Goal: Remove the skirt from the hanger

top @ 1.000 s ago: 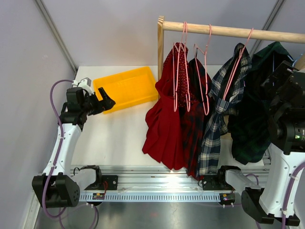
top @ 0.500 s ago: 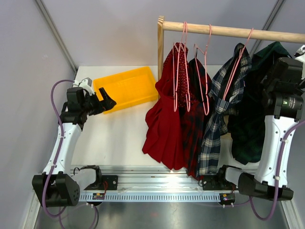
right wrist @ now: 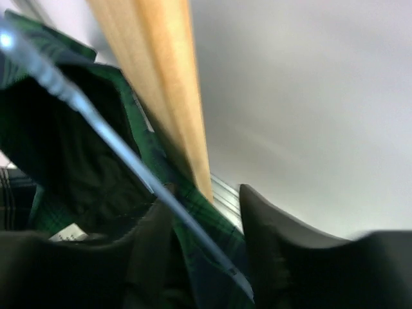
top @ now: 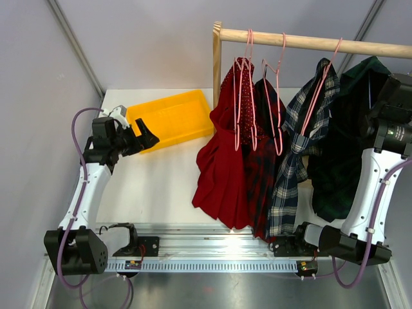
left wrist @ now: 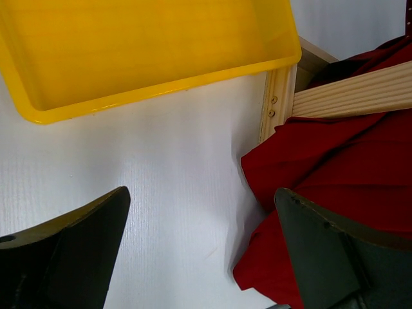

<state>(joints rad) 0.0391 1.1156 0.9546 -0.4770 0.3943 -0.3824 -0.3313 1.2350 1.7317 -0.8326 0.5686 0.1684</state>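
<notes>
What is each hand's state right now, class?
Left hand: open, empty.
Right hand: straddling the green skirt fabric; grip cannot be told.

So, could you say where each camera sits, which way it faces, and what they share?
Top external: above, behind, looking down on table, rack, left arm, right arm.
Left wrist: faces down past its open tool at yellow tray, red skirt.
Right wrist: high, faces wooden rail, green skirt; own fingers show.
Shared, top and left wrist: yellow tray, red skirt.
</notes>
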